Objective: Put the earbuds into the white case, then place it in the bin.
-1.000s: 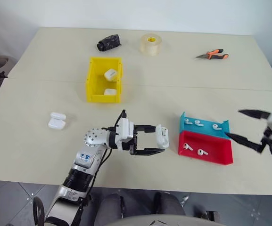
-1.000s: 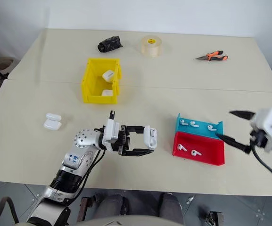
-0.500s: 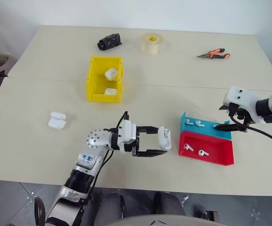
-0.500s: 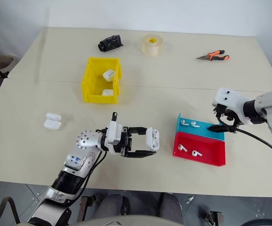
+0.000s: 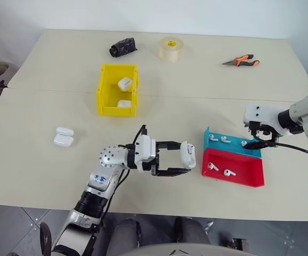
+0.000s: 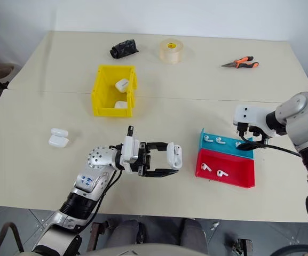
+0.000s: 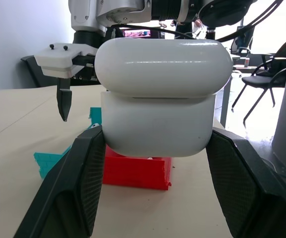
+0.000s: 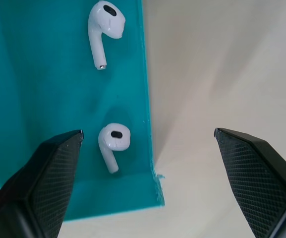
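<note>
My left gripper [image 5: 184, 158] points right over the table's near middle, shut on the white case [image 5: 187, 154], which sits crosswise between its fingers [image 7: 78, 178]. The case [image 7: 160, 99] looms large in the left wrist view. Earbuds lie in two angled trays to its right: three in the blue tray [image 5: 233, 146], two in the red tray [image 5: 245, 174]. My right gripper [image 5: 257, 137] hangs open, pointing down over the blue tray's right end. One earbud [image 8: 114, 141] lies below its spread fingers, nearer one of them, another earbud [image 8: 105, 17] further along. The yellow bin [image 5: 101, 90] stands at the back left.
Two white cases lie inside the bin, and another case [image 5: 64, 136] sits on the table at the left. A black object [image 5: 122, 47], a tape roll [image 5: 172, 49] and orange-handled pliers [image 5: 241, 61] lie along the far side.
My right arm has swung in from the right edge to the blue tray's right end and tipped its open fingers downward. The left gripper and the case have stayed put.
</note>
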You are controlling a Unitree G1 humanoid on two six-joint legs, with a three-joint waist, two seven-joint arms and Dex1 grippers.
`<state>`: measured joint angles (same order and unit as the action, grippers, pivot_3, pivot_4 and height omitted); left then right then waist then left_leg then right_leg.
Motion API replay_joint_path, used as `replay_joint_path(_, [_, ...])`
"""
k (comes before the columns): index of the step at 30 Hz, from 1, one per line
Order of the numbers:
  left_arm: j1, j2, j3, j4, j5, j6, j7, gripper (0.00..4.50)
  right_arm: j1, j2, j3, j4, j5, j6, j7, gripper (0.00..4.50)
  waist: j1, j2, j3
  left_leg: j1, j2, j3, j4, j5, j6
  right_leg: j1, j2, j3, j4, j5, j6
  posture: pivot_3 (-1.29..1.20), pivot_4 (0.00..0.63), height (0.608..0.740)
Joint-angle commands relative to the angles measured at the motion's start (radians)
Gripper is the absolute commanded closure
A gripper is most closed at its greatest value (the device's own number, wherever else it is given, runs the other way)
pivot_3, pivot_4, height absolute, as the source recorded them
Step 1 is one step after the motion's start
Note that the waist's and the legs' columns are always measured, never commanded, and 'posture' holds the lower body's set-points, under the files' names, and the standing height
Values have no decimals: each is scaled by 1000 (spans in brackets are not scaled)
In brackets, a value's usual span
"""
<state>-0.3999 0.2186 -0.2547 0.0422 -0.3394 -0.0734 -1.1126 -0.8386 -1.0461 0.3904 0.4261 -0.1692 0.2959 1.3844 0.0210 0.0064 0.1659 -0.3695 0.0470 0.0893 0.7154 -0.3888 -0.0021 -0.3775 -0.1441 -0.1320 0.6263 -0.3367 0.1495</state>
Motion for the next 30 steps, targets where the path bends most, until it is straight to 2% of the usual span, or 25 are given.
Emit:
replay_joint_path(1, [10,-3,-4,-54,-15,-1,7,1794,-17,-1,-12,16,-27,-25,19,65,-1,0,0,0,0,0,0,0,0,0,0,0,0,0,0,0,150,740])
replay_joint_path(11, [17,3,2,-72,-16,12,18,1794,-16,31,-13,41,-76,-44,35,65,-4,0,0,0,0,0,0,0,0,0,0,0,0,0,0,0,150,740])
replay_joint_path(14, [16,4,2,-73,-17,14,20,1794,-8,36,-13,39,-80,-45,36,653,-6,0,0,0,0,0,0,0,0,0,0,0,0,0,0,0,150,740])
replay_joint_path(17, [16,6,2,-76,-19,18,23,1794,-1,38,-13,40,-83,-42,39,1610,-8,0,0,0,0,0,0,0,0,0,0,0,0,0,0,0,150,740])
replay_joint_path(30, [12,10,4,-81,-20,23,30,1794,2,53,-9,21,-70,-12,76,1610,-9,0,0,0,0,0,0,0,0,0,0,0,0,0,0,0,150,740])
